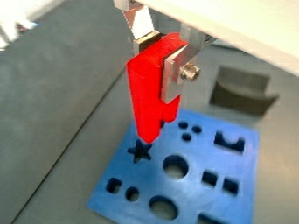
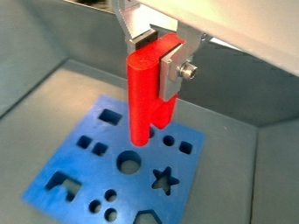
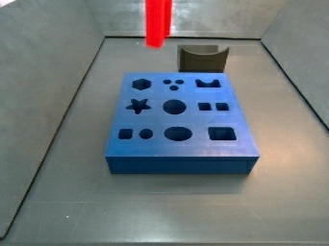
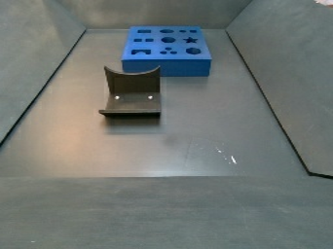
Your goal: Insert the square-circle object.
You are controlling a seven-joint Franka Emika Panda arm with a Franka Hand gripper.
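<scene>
The square-circle object (image 1: 146, 96) is a bright red peg of two joined bars. It hangs upright in my gripper (image 1: 158, 61), which is shut on its upper end, a silver finger (image 1: 176, 74) on each side. Both wrist views show this; in a wrist view the gripper (image 2: 156, 57) holds the peg (image 2: 142, 101) well above the blue board (image 2: 70, 162). The blue board (image 1: 197, 150) has several shaped holes. In a side view only the peg (image 3: 157, 21) shows, high above the board's (image 3: 180, 165) far left part. The gripper is out of view in both side views.
A dark grey block with a curved notch (image 3: 202, 58) stands on the floor beside the board, also in a wrist view (image 1: 243, 87) and a side view (image 4: 131, 92). The board (image 4: 169, 68) lies near one end of the grey walled bin.
</scene>
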